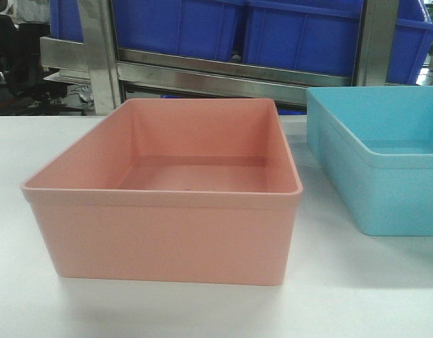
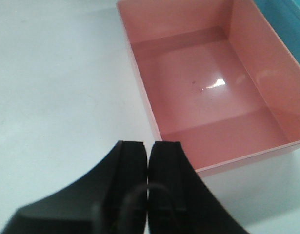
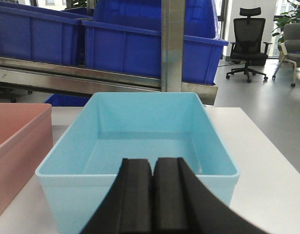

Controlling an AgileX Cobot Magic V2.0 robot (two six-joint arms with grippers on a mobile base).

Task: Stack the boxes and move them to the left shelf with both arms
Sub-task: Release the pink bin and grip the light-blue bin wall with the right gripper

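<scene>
Pink bin (image 1: 160, 232): we see it upright and empty in the middle of the table (image 1: 33, 296). Its back wall is toward the table's far edge.
Blue bin (image 1: 385, 183): upright and empty, to the right of the pink bin and set a little further back. There is a strip of bare table between the two. In the right wrist view its far wall is near the table's far edge.
Rack (image 1: 202, 74): steel posts and rails stand just behind the table's far edge. We cannot make out any rollers.
Dark bins (image 1: 181, 24): royal blue, side by side on the rack above the steel rail.
Left gripper (image 2: 149, 145): the black fingers are pressed together with only a thin seam between them, and they hold nothing. It is above bare table, just beside a corner of the pink bin. It does not touch the table.
Right gripper (image 3: 152, 163): the fingers are likewise closed on each other and grip nothing. It is in line with the middle of the blue bin's near wall, and we cannot tell whether it touches it.
Chair (image 3: 248, 41): a black office chair on the floor, well beyond the table's right edge.
</scene>
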